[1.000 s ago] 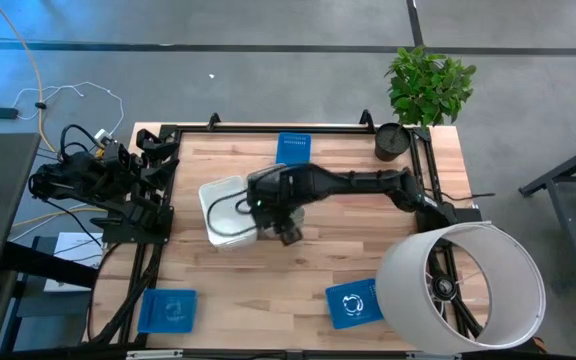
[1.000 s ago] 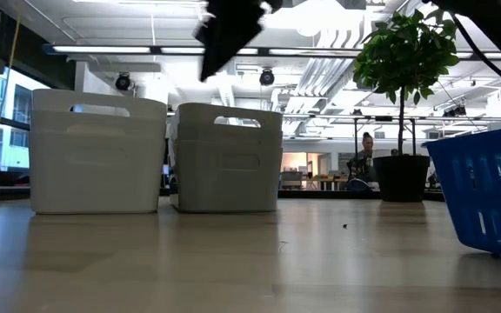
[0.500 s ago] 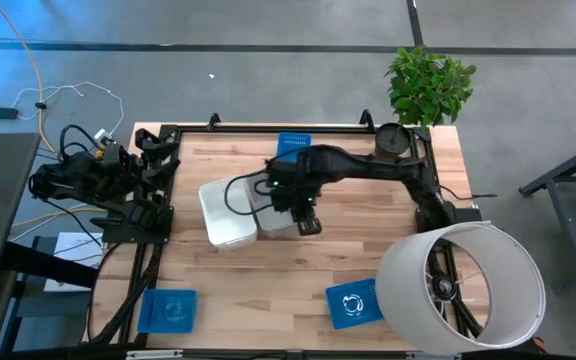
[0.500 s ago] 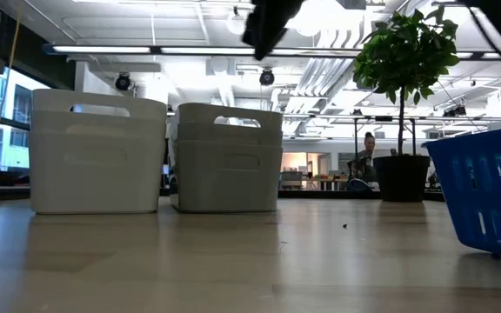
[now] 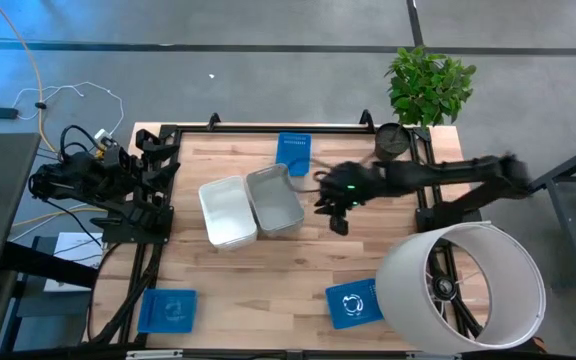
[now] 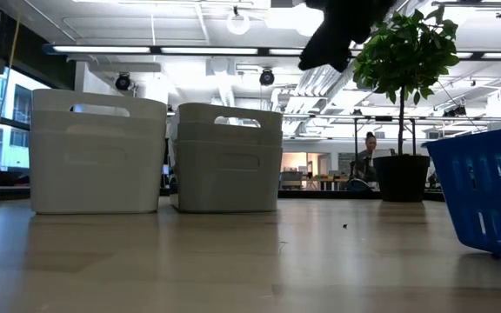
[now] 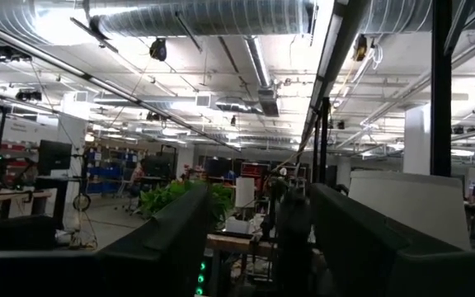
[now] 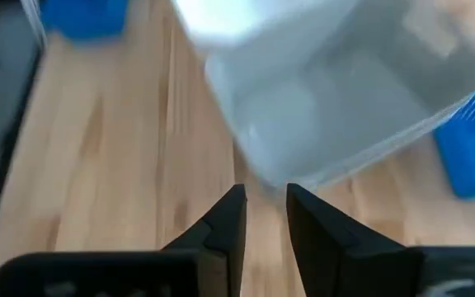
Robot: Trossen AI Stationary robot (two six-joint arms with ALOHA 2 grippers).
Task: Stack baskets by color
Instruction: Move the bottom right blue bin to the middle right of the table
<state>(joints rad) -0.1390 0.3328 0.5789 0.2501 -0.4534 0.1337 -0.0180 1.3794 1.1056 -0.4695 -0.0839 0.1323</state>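
Note:
A white basket (image 5: 226,212) and a translucent grey basket (image 5: 275,200) stand side by side on their bottoms at the table's middle, both also in the low view (image 6: 98,152) (image 6: 229,158). One blue basket (image 5: 293,152) sits at the far edge. Two more blue baskets (image 5: 168,310) (image 5: 353,303) sit at the near edge. My right gripper (image 5: 336,218) hovers above the table just right of the grey basket (image 8: 345,107). Its fingers (image 8: 265,216) are narrowly open with nothing between them. My left gripper (image 7: 258,247) waits open, raised at the table's left edge.
A big white cylinder (image 5: 458,290) with a wheel inside stands at the near right corner. A black plant pot (image 5: 393,140) with a green plant (image 5: 428,85) is at the far right corner. Bare wood lies between the middle baskets and the near blue ones.
My right gripper has pulled back from above the white and grey baskets toward the table's right edge, rolling as it went. The two baskets have stayed where they were.

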